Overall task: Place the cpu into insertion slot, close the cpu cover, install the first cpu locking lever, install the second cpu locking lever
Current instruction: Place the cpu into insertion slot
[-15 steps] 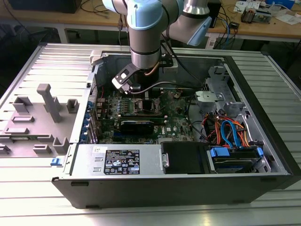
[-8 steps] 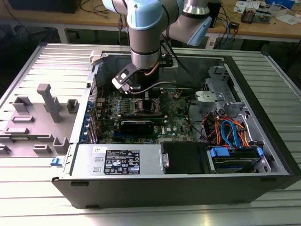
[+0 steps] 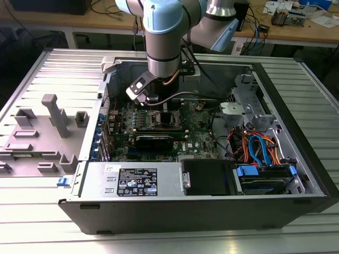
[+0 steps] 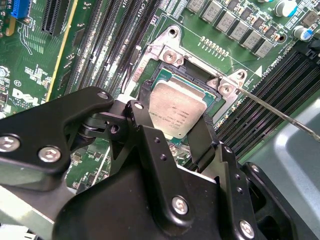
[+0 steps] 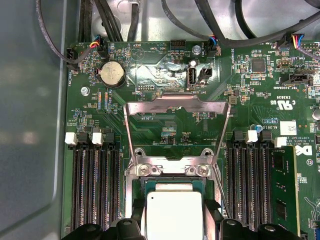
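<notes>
The bench is carrying the open case, and the arm is reaching down to the board. The hand, set about half open, is hovering over the slot. The cover is lying flipped back, off the slot. The hand is gripping the cpu by 2 opposite edges and holding it flat at the slot; I cannot tell if it is seated. A lever is sticking out unlatched. Step 1 of 4 is looking nearly done; the cover and both levers are waiting.
</notes>
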